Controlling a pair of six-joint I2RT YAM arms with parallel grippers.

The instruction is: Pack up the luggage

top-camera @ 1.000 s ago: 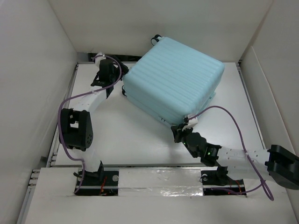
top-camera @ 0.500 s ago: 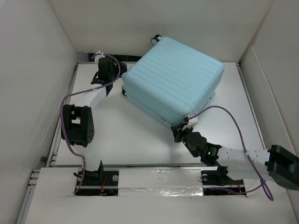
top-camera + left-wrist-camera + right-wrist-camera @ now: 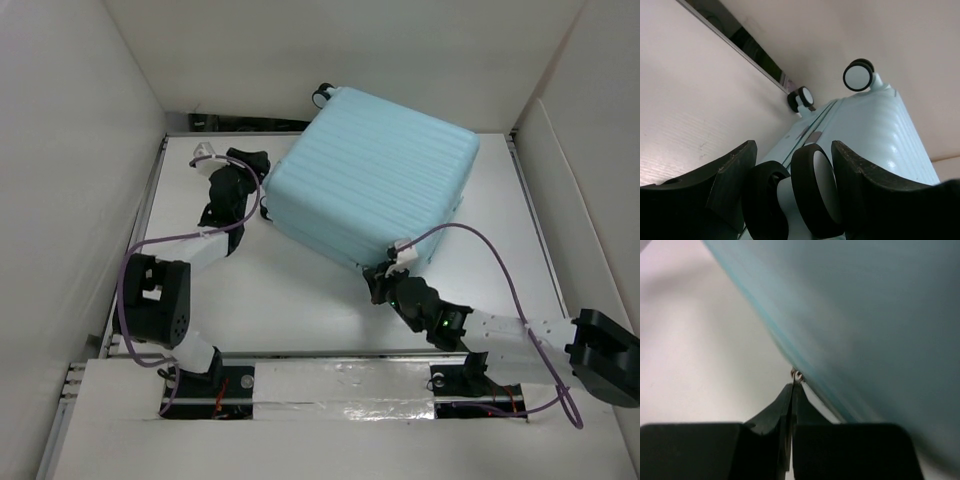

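Upper centre of the overhead view, the luggage [image 3: 375, 175] lies flat and closed on the white table [image 3: 300, 290], turned at an angle. My left gripper [image 3: 250, 165] sits at its left corner, and my right gripper [image 3: 378, 282] at its lower edge.

Left wrist view: my fingers [image 3: 730, 185] clamp a black-and-white spinner wheel [image 3: 815, 187] from both sides. Two more wheels [image 3: 858, 75] show higher in the frame.

Right wrist view: my jaws are pressed together, with the tips just below a small metal piece [image 3: 797, 374] on the blurred aqua shell's edge.
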